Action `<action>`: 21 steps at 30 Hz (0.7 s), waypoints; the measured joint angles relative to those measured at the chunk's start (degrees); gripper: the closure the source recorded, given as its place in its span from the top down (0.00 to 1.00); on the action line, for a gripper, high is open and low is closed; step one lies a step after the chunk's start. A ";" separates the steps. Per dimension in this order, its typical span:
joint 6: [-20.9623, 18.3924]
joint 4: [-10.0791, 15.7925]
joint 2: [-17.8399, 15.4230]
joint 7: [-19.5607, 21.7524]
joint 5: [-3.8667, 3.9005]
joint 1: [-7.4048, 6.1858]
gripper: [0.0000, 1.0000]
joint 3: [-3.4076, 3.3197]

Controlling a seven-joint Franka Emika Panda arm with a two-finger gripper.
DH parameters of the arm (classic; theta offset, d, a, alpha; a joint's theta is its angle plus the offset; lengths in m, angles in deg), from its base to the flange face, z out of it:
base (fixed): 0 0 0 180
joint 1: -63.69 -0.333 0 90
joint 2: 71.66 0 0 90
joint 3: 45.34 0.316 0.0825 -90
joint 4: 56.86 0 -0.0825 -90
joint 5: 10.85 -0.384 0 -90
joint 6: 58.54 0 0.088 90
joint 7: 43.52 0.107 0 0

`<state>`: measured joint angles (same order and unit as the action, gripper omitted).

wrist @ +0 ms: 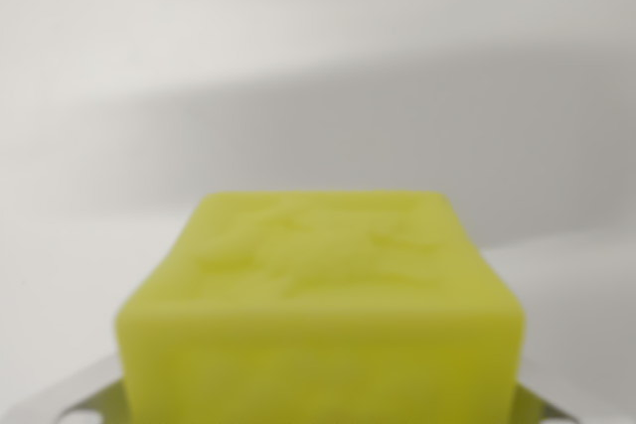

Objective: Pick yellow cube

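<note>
Bkgd is a plain pale grey-white surface [318, 67], blurred, w/ a broad soft darker band running diagonally from the wrist view's left middle up toward the right, and a brighter patch at lower left. The yellow cube [320, 310] fills the lower centre of the frame, very close to the lens and out of focus; it's a bright lime-yellow block, 2 faces visible: the top face, w/ faint embossed or uneven marks too blurred to read, and the front face below it, cut off by the bottom edge of the frame. Edges look slightly rounded. At both bottom corners of the cube, bits of shiny metal show: 1 piece at the wrist view's left [84, 402] and 1 at the right [542, 409], each touching or just beside the cube's lower sides; they seem to be gripper parts, but too little shows to be sure. The gripper's fingertips aren't clearly seen, so can't tell if the jaws are spread or pressed onto the cube. Can't tell either if the cube rests on the surface or is lifted off it.
</note>
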<state>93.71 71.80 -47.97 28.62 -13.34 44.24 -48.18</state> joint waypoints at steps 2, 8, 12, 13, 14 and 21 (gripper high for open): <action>-0.39 0.07 -0.45 0.05 0.08 0.01 0.00 0.00; -1.58 0.25 -1.81 0.21 0.29 0.05 0.00 0.00; -2.38 0.33 -2.72 0.30 0.43 0.07 0.00 0.00; -2.58 0.35 -2.94 0.33 0.46 0.07 0.00 0.00; -2.79 0.37 -3.16 0.35 0.49 0.08 0.00 0.00; -4.22 0.46 -4.69 0.50 0.71 0.11 0.00 0.01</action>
<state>89.49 72.26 -52.66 29.12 -12.64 44.35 -48.17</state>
